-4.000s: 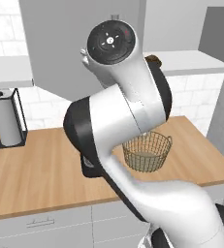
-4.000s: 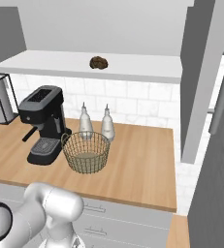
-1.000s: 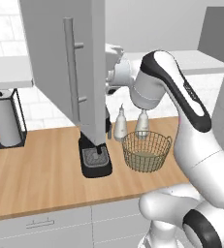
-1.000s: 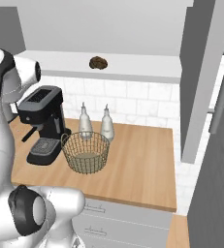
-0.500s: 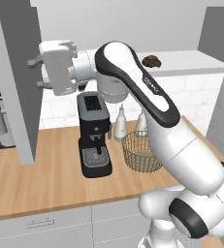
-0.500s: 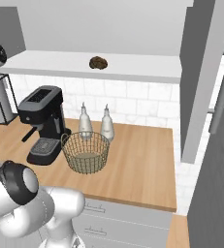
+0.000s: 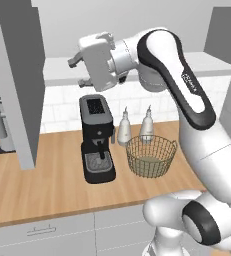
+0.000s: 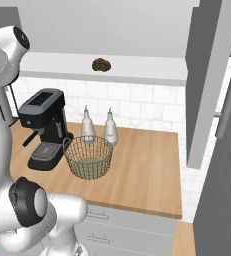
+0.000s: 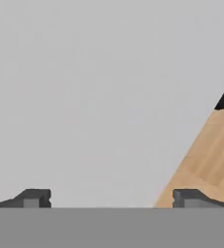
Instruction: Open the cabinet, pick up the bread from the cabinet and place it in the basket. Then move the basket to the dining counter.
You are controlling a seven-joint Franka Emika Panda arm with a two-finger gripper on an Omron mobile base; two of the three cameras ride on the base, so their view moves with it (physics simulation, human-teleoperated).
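**Cabinet open, bread not yet picked**

We read the cabinet (image 7: pixel 17 85) as open: in the left base view its left door stood swung out at the left edge of the frame, and in the right base view the other door hung at the upper right, leaving the white shelf (image 8: pixel 137 70) exposed across the top. So we judged step one done and the reach for the bread as the step in hand.

The gripper (image 7: pixel 78 72) sat upper centre-left in the left base view, fingers spread wide, pinching nothing. It pointed toward the left door, away from the shelf. In the hand view the two finger tips (image 9: pixel 33 197) rose at the bottom corners against flat grey, with a wedge of wood worktop (image 9: pixel 205 155) at the lower right.

The bread (image 8: pixel 102 64) lay on the shelf, upper centre of the right base view, well apart from the fingers and untouched. The basket (image 7: pixel 151 156) stood on the worktop at centre-right of the left base view, just beside the coffee machine (image 7: pixel 97 137) and in front of two bottles (image 7: pixel 135 126); it looked empty.

Next move, in our judgement: swing the hand round toward the shelf, line the open fingers up on the loaf, then close. The loaf was small and lumpy, so we'd want a centred approach, clear of the shelf edge.
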